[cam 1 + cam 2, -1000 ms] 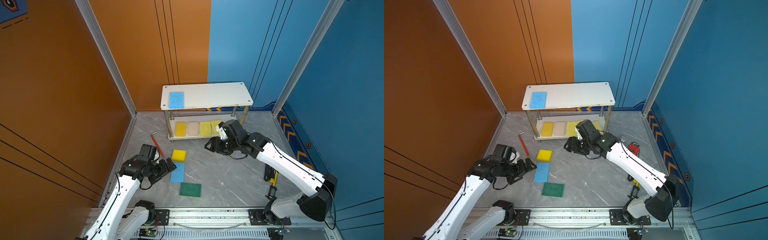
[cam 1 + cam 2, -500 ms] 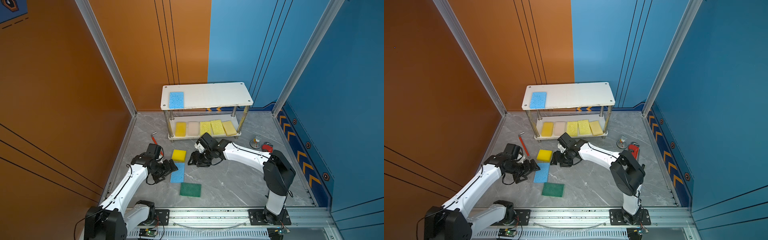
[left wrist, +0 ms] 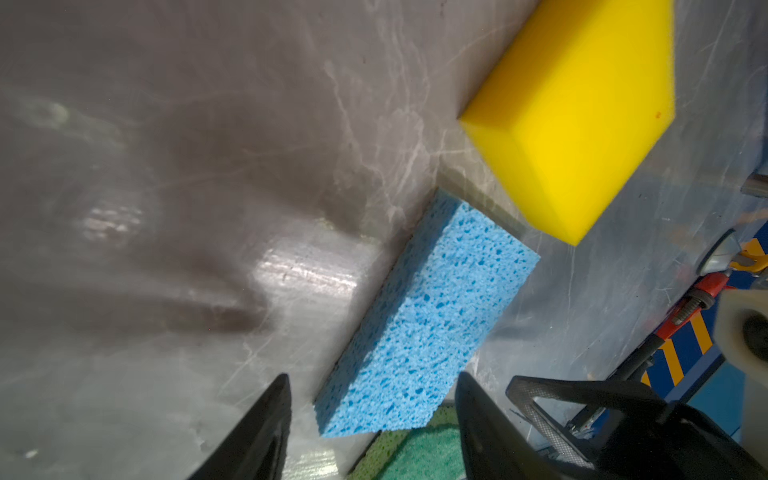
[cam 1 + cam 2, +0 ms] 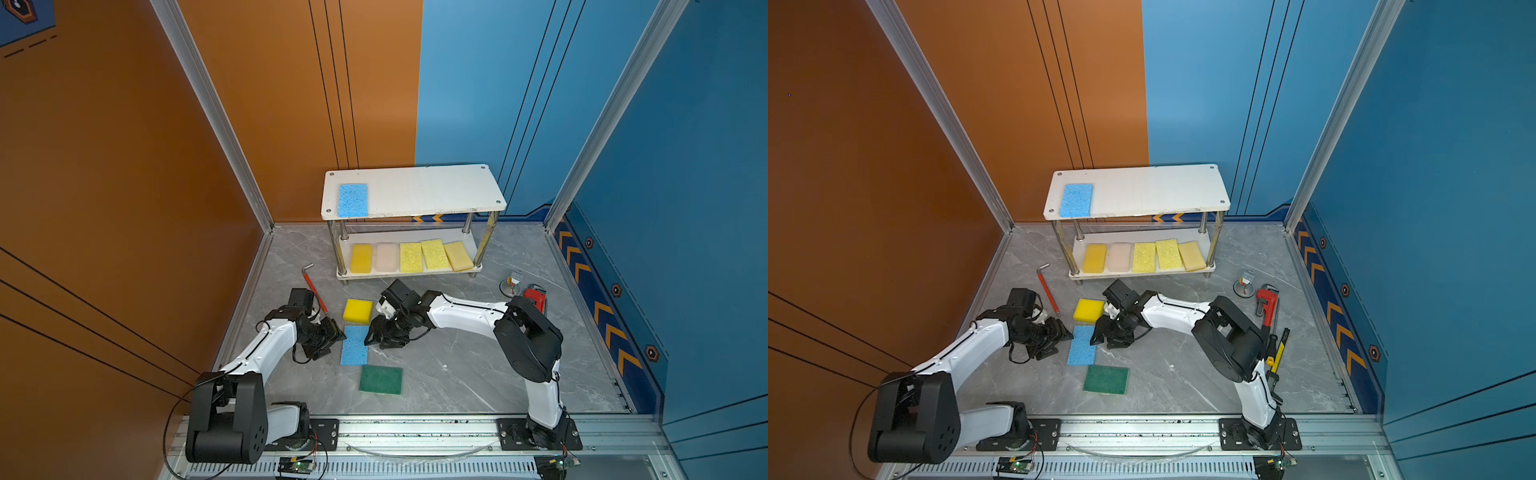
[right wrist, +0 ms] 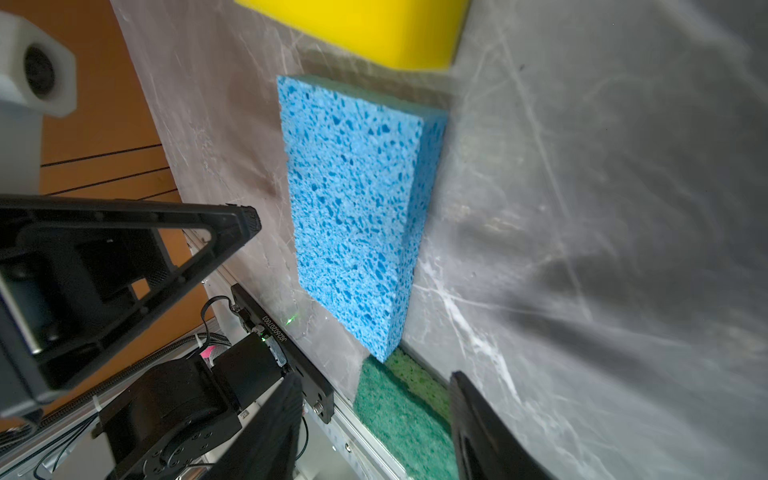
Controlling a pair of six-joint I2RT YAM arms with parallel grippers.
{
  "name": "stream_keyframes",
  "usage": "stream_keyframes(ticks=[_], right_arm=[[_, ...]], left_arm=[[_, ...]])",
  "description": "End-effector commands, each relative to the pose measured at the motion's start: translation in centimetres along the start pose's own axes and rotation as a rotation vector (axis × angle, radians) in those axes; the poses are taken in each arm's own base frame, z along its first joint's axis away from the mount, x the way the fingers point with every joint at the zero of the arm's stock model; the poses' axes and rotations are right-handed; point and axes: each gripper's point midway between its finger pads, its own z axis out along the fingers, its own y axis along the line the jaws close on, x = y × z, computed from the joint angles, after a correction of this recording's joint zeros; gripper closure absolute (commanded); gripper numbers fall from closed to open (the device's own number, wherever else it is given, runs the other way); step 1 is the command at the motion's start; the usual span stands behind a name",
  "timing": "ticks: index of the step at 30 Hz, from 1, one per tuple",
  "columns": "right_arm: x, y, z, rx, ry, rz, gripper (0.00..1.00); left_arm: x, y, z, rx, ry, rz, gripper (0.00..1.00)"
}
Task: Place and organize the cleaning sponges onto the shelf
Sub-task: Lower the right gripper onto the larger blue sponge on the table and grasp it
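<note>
**Blue sponge [image 4: 354, 345] flanked on the floor**

A red-handled hex key [image 4: 316, 291] lies beside the left arm, a pipe wrench [image 4: 1264, 297] well right; a bright yellow sponge [image 4: 358, 311] and green sponge [image 4: 380, 379] sit just past either end of the porous blue sponge; left gripper [image 3: 372, 375] and right gripper [image 5: 374, 375] flank it, jaws parted, holding nothing; the shelf [image 4: 415, 191] carries 6 sponges.
</note>
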Motion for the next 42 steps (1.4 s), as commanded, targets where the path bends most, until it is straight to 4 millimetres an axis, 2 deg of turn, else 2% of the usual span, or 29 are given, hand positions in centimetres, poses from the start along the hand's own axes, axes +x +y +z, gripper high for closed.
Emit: stream_keyframes(ticks=[1,12,13,15,19,23,28,38,39,42], right_arm=[[-0.2,1.1,0.7,-0.023,0.007,-0.003,0.44],[-0.1,1.2,2.0,-0.020,0.004,0.009,0.55],[-0.2,0.2,2.8,0.000,0.012,0.027,0.57],[-0.4,-0.1,2.8,0.009,0.003,0.035,0.61],[-1.1,-0.6,2.5,0.028,-0.028,0.054,0.72],[-1.7,-1.1,2.3,0.042,-0.049,0.074,0.73],[-1.9,-2.1,2.2,0.073,-0.056,0.094,0.74],[-1.9,-3.1,1.1,0.161,-0.074,0.074,0.98],[-1.9,-2.3,0.2,0.149,-0.089,0.059,1.00],[-1.8,-2.0,-0.9,0.154,-0.098,0.044,1.00]], left_arm=[[0.6,-0.4,1.0,0.052,0.033,0.022,0.36],[2.2,-0.6,2.6,0.066,0.069,0.032,0.37],[2.3,-0.7,2.8,0.069,0.076,0.034,0.37],[2.6,-0.8,3.1,0.071,0.086,0.042,0.38],[3.0,-1.1,3.3,0.084,0.088,0.038,0.43],[3.3,-1.5,3.5,0.105,0.089,0.027,0.53],[3.8,-1.6,3.7,0.117,0.108,0.029,0.54],[3.9,-1.8,3.6,0.133,0.117,0.023,0.55],[3.9,-1.9,3.6,0.136,0.116,0.021,0.55],[3.7,-2.1,3.2,0.154,0.109,0.014,0.49]])
